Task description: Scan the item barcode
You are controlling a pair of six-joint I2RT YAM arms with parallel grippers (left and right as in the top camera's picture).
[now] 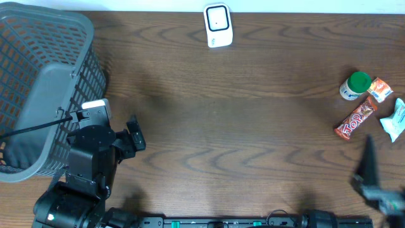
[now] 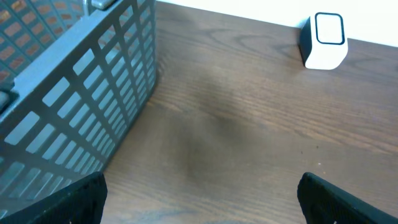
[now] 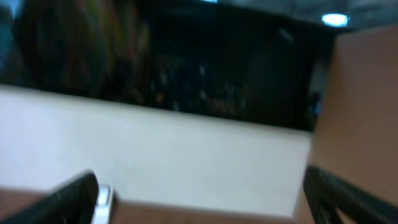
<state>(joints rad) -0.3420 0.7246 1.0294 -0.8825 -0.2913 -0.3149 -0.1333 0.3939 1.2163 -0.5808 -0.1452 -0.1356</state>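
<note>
The candy bar (image 1: 355,119) is seen on the surface (image 1: 253,126) near its right edge, just beyond the right gripper (image 1: 368,166), untouched. Both grippers are spread wide and empty, the left gripper (image 1: 134,139) beside the basket (image 1: 38,38).

You have open surface (image 1: 253,120) through the middle — the grey basket (image 1: 44,88) hems your left tool (image 1: 135,135), the scanner (image 1: 218,25) stands at the far edge, and a candy bar (image 1: 355,119) and green-capped bottle (image 1: 355,85) crowd the right.
</note>
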